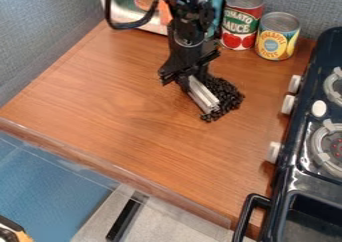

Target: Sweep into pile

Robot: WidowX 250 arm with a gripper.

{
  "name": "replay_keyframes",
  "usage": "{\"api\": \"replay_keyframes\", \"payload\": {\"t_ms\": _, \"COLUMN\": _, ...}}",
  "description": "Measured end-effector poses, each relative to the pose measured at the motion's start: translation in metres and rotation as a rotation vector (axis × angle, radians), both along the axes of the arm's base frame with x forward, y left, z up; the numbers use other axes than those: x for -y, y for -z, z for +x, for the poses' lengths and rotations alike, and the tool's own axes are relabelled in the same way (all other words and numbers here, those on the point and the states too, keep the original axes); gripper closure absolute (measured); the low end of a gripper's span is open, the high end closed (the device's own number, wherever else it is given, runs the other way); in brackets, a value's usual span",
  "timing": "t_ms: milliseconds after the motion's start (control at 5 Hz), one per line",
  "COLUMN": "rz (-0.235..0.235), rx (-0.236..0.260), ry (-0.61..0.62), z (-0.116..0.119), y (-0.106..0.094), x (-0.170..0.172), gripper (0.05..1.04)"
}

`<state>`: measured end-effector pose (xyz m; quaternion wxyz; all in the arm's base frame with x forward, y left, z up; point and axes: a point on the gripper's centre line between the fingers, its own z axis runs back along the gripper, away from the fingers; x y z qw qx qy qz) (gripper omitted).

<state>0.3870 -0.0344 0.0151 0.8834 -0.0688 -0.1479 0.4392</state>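
Clamps the silvery bar (203, 95) in the gripper (186, 80), right beside the dark bits (228, 94) on the tabletop (113, 106)! Could scatter them toward the stove (294, 131) with a hard shove, or miss strays if tilted too high!

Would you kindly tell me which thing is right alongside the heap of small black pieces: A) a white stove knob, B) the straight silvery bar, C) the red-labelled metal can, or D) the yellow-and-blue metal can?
B: the silvery bar runs along the edge of the black heap.
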Motion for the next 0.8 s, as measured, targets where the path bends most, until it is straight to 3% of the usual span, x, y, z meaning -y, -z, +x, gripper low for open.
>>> {"api": "replay_keyframes", "payload": {"t_ms": 400, "rz": 0.017, "rx": 0.005, "ry": -0.003, "z": -0.003, "y": 0.000, "x": -0.002, "gripper": 0.718}}
{"api": "replay_keyframes", "payload": {"t_ms": 600, "rz": 0.021, "rx": -0.040, "ry": 0.020, "z": -0.030, "y": -0.002, "x": 0.001, "gripper": 0.718}}
{"api": "replay_keyframes", "payload": {"t_ms": 800, "rz": 0.026, "rx": -0.064, "ry": 0.033, "z": -0.051, "y": -0.017, "x": -0.009, "gripper": 0.718}}
